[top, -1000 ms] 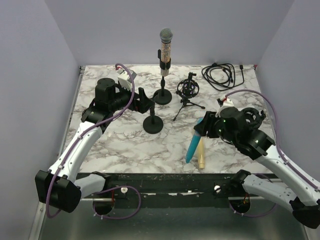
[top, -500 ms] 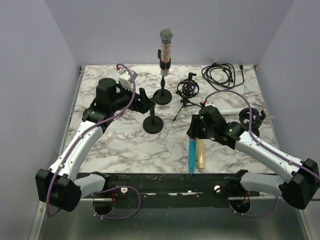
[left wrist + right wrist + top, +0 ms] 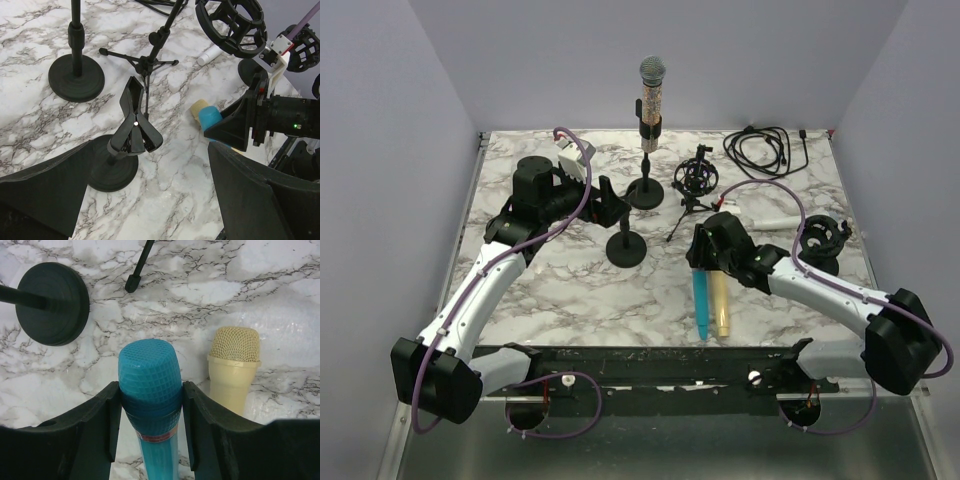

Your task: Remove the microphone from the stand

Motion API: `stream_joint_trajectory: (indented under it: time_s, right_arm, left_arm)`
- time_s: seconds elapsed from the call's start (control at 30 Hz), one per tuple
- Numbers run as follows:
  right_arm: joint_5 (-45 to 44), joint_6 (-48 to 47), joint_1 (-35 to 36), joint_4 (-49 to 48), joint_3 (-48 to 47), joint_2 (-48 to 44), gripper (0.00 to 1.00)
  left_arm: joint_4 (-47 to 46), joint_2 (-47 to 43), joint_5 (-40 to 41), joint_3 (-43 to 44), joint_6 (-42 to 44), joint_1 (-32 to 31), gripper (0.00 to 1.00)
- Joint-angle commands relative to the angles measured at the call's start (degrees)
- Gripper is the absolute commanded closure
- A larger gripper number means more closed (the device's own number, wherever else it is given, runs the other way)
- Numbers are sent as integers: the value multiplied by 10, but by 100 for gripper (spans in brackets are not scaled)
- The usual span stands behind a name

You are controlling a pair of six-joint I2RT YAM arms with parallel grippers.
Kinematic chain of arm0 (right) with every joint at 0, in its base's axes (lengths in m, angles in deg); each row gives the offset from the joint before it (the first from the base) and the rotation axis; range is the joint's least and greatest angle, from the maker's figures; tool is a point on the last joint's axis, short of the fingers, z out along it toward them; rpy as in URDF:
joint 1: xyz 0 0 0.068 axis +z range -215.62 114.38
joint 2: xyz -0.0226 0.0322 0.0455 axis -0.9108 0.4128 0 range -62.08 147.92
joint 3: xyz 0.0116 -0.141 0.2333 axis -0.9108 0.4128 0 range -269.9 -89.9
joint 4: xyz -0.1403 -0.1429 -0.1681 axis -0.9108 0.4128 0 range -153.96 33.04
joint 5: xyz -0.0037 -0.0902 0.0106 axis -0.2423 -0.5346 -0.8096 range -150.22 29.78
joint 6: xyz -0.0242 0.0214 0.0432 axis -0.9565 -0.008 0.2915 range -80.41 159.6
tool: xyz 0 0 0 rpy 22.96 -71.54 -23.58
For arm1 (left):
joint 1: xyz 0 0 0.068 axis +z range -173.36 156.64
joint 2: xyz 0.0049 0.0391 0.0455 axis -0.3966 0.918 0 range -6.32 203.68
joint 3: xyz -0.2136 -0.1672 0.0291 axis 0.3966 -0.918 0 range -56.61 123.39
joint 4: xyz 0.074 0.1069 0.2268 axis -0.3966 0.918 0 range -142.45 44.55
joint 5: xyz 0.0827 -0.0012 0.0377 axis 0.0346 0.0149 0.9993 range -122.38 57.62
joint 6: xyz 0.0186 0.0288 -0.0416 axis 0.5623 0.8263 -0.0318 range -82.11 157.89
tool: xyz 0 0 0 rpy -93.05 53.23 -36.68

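Placing step: blue microphone (image 3: 149,375) out of clip stand (image 3: 134,132), pinched at head by your right gripper (image 3: 150,395), low beside cream microphone (image 3: 233,365). Left gripper (image 3: 151,144) spread, flanking empty clip. Next: lay it flat on marble table (image 3: 570,290), release gently and mind it rolling.

The overhead view faces the whole table (image 3: 570,300); both close wrist views share the blue microphone (image 3: 150,375).

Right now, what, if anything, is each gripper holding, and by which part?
The right gripper clamps the blue microphone at its mesh head. The left gripper is open and holds nothing.
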Motion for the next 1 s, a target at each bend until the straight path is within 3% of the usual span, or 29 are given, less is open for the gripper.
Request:
stream_joint_trajectory:
  time_s: [0.0, 0.33, 0.73, 0.97]
  right_arm:
    - [-29, -2, -2, -79, 32, 13, 99]
    - [-50, 14, -2, -144, 72, 58, 95]
    - [-52, 24, -2, -146, 87, 70, 59]
    - [-62, 26, -3, -136, 90, 66, 45]
  left_arm:
    - [5, -14, 0, 11, 2, -3, 2]
    - [5, -15, -1, 11, 1, -3, 2]
    - [5, -16, -1, 12, 0, -3, 2]
    - [6, -18, -1, 12, 1, -4, 2]
